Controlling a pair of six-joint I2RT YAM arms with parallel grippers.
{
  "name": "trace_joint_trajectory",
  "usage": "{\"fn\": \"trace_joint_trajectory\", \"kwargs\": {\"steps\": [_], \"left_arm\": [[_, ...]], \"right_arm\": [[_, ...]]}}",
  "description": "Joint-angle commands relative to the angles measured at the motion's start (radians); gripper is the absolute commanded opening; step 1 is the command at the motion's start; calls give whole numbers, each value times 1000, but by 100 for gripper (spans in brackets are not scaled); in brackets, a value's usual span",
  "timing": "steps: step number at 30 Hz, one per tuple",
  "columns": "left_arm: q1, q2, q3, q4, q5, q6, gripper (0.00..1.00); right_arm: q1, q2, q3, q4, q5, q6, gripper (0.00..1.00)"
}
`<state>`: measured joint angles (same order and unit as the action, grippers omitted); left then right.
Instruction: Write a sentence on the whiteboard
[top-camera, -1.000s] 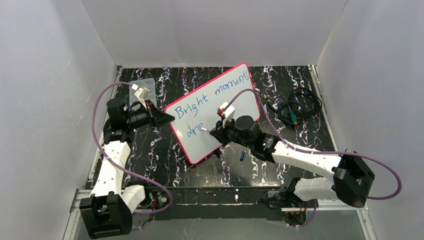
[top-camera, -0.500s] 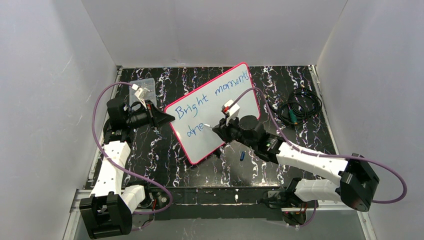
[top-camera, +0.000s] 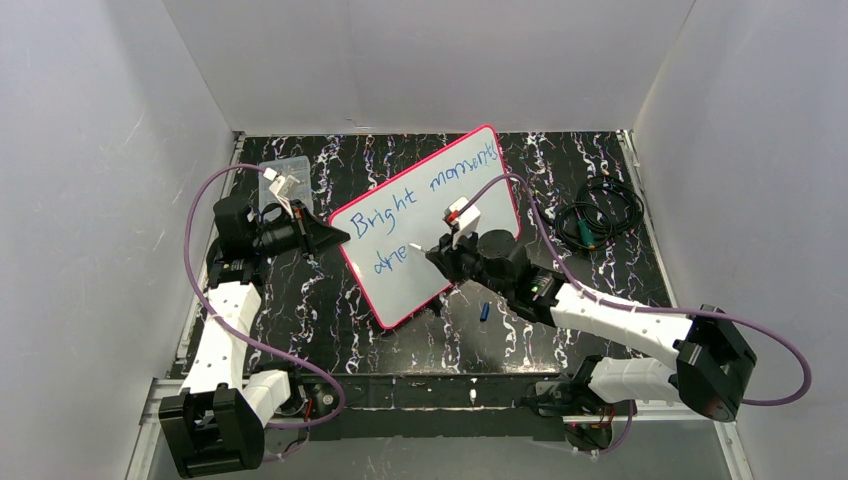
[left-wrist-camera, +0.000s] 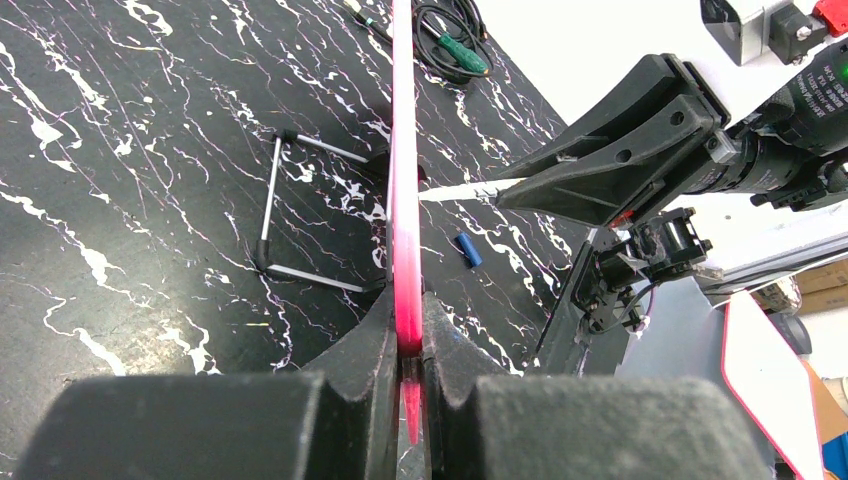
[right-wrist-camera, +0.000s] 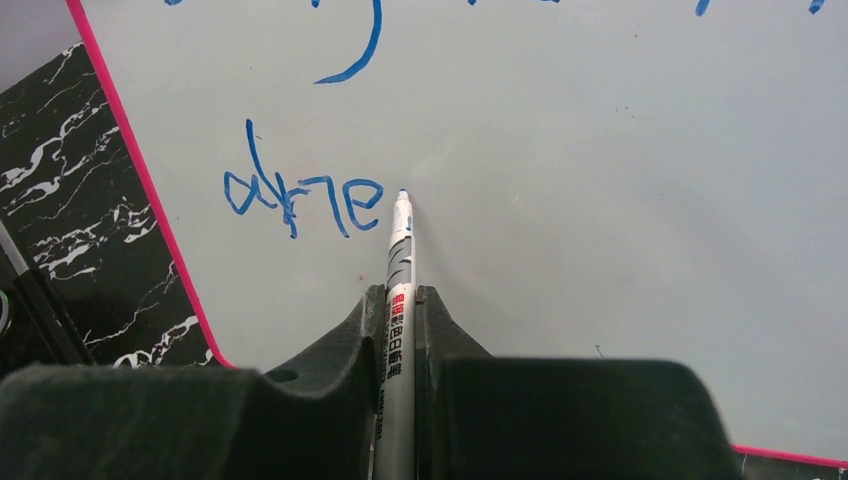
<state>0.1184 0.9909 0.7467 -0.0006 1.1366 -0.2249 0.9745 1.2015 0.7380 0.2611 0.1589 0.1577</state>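
The whiteboard (top-camera: 440, 215) is white with a pink-red rim and stands tilted on a wire stand (left-wrist-camera: 290, 205). Blue script on it reads "Bright moments" on the top line (top-camera: 425, 190) and "ahe" on the second line (top-camera: 388, 261); "ahe" also shows in the right wrist view (right-wrist-camera: 300, 195). My left gripper (top-camera: 328, 235) is shut on the board's left rim (left-wrist-camera: 405, 250). My right gripper (top-camera: 440, 255) is shut on a silver marker (right-wrist-camera: 398, 300). The marker's blue tip (right-wrist-camera: 402, 194) is just right of the "e", at or very near the board's surface.
A small clear plastic box (top-camera: 285, 178) sits at the back left. A coil of black cable with a green plug (top-camera: 592, 220) lies at the right. A blue marker cap (top-camera: 484, 311) lies on the black marbled table in front of the board.
The right gripper and marker have shifted a little to the right and up along the second line. The left gripper and the board have stayed still.
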Motion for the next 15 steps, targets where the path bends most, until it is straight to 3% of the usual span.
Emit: {"fn": "trace_joint_trajectory", "kwargs": {"steps": [1,15], "left_arm": [[-3,-31,11,44,32,3,0],[-3,-28,11,44,32,4,0]], "right_arm": [[-8,14,31,51,19,-14,1],[-8,34,25,10,-80,-35,1]]}}
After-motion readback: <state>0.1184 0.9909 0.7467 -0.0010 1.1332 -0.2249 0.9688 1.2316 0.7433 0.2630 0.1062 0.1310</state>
